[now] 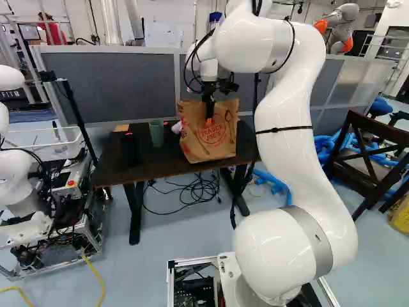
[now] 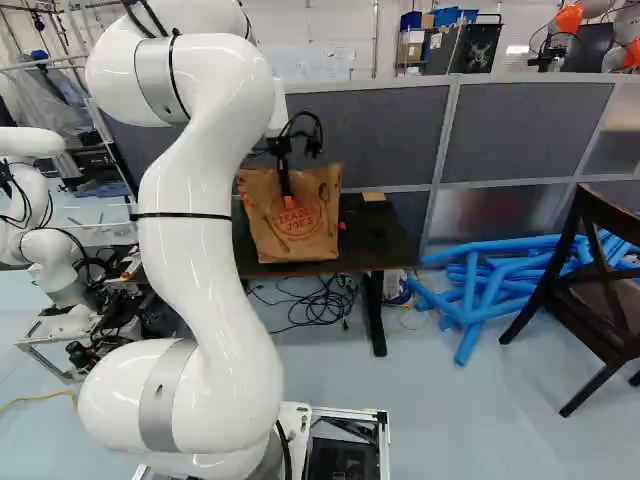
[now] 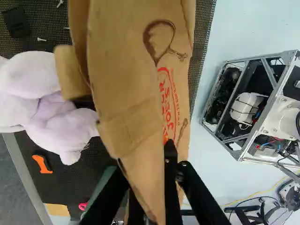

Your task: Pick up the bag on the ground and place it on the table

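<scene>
One brown paper bag with red print (image 1: 208, 144) at the dark-topped counter (image 1: 112, 160), right part, near edge; roughly upright, slightly tilted. Cannot tell whether its base bears on the top. Black two-fingered claw (image 1: 209, 116) clamped on the bag's upper wall, one finger outside, orange tip against the print. Pale lavender plush toy (image 3: 65, 124) just left of the bag; green cup (image 1: 156, 133) farther left. Black tangled cables (image 2: 325, 302) on the floor below. Blue foam tubes (image 2: 485, 290) to the right.
</scene>
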